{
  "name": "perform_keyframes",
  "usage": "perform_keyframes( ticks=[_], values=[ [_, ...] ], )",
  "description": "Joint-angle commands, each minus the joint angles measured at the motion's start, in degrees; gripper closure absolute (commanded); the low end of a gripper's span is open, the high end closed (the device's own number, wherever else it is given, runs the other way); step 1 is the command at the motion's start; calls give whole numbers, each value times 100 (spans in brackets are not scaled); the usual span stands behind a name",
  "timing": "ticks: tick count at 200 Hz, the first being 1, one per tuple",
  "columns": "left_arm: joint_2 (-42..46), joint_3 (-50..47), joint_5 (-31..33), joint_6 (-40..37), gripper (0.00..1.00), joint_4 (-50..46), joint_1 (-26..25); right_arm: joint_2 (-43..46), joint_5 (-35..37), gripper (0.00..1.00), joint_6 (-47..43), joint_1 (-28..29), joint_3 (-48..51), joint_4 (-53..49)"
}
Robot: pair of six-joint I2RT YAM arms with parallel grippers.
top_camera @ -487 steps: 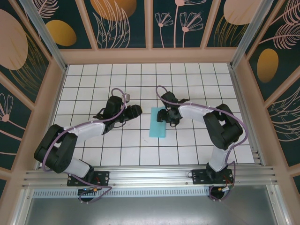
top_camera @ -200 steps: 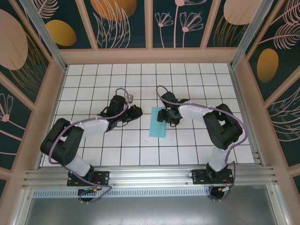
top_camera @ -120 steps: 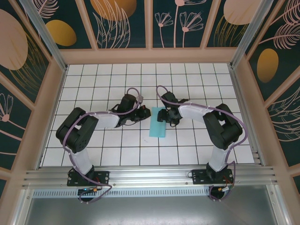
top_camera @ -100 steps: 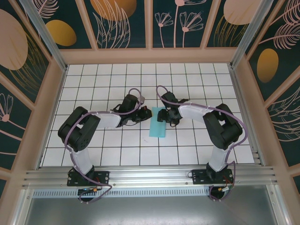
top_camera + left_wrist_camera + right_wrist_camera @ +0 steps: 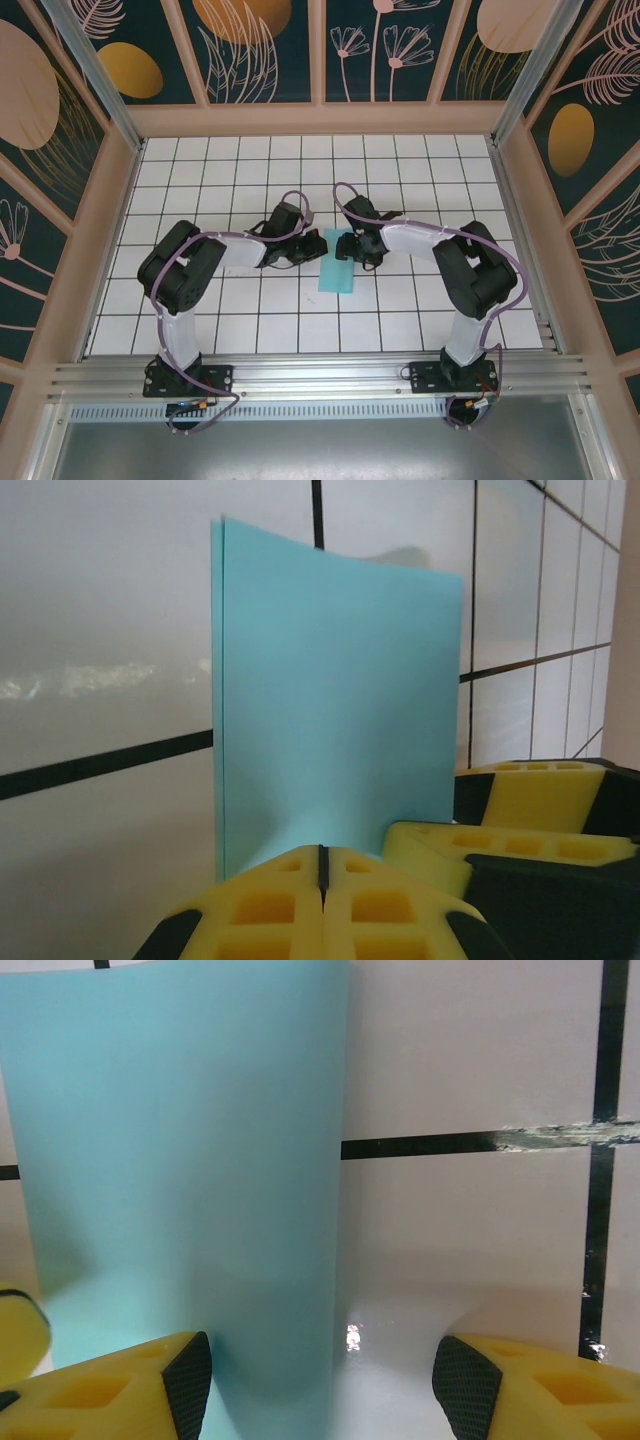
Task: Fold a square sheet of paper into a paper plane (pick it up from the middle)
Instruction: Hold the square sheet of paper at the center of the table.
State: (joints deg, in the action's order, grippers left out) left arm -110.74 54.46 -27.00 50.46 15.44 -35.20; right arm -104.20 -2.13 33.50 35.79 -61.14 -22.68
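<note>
One square sheet of paper [image 5: 338,272], light turquoise, lies folded into a narrow rectangle.

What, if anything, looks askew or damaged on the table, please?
Nothing serious. The folded sheet lies slightly askew to the grid lines of the table, with the shut left gripper at its edge and the open right gripper straddling an edge. No tears show.
</note>
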Motion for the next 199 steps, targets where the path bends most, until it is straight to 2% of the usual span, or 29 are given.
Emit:
perform_keyframes(
  ticks=[1,114,150,199],
  values=[
    [-165,332,150,-211,100,-490,-75,-661,-194,33,-10,67,200,377],
    [-456,577,874,-628,100,-1541,-184,-680,-174,32,7,86,152,350],
    [-525,549,837,-602,100,-1528,-202,-644,-173,32,34,79,115,360],
    [-553,513,835,-598,100,-1510,-198,47,-102,26,86,44,104,489]
  ],
)
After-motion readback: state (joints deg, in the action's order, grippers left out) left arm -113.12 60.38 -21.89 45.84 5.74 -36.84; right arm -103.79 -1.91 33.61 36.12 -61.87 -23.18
